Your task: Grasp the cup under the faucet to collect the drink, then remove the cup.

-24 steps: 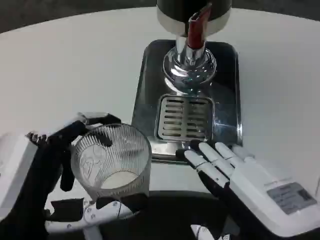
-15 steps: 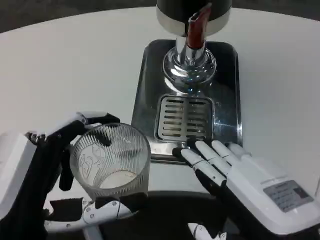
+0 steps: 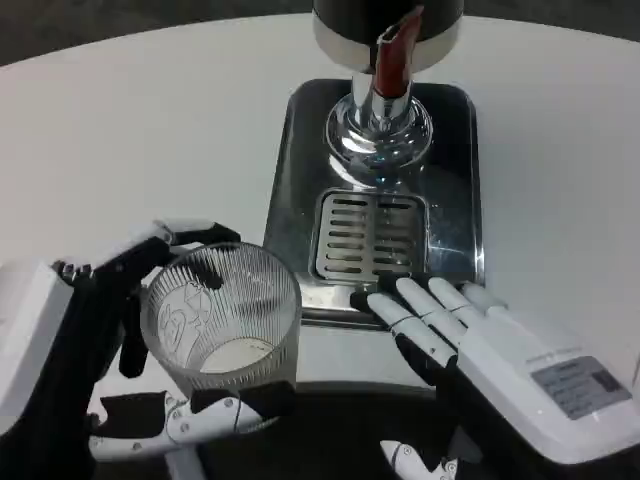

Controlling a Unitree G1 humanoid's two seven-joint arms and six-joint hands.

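Nearest me, the left hand (image 3: 95, 350) holds the cup (image 3: 222, 322): fingers wrap the far and left side of the ribbed clear wall, and the thumb runs along its near base. The grip looks firm, with contact on both sides. The cup is held upright in the air, off the tray, at the near left of the table (image 3: 120, 130).

Cup contents: a pale patch shows at the bottom. I cannot tell whether that is drink or just the table seen through the glass, so the fill stays uncertain.

The right hand (image 3: 500, 350) is held palm down in the air just beside the near edge of the tray (image 3: 455, 180). Its fingers are straight and slightly apart, the tips overlapping the tray's front lip only in view. It holds nothing.

Further out, the slotted drain grate (image 3: 370, 235) sits in the tray with nothing on it. Beyond it stand the chrome base of the faucet (image 3: 378, 125) and its red spout (image 3: 392, 58), under the dark body of the dispenser (image 3: 388, 15) at the top edge.

Progress, as judged: the grasp is done. The cup is not under the spout, so either filling remains ahead or the cup is already removed. Given the unclear contents, I lean toward placing it on the grate as the step left.
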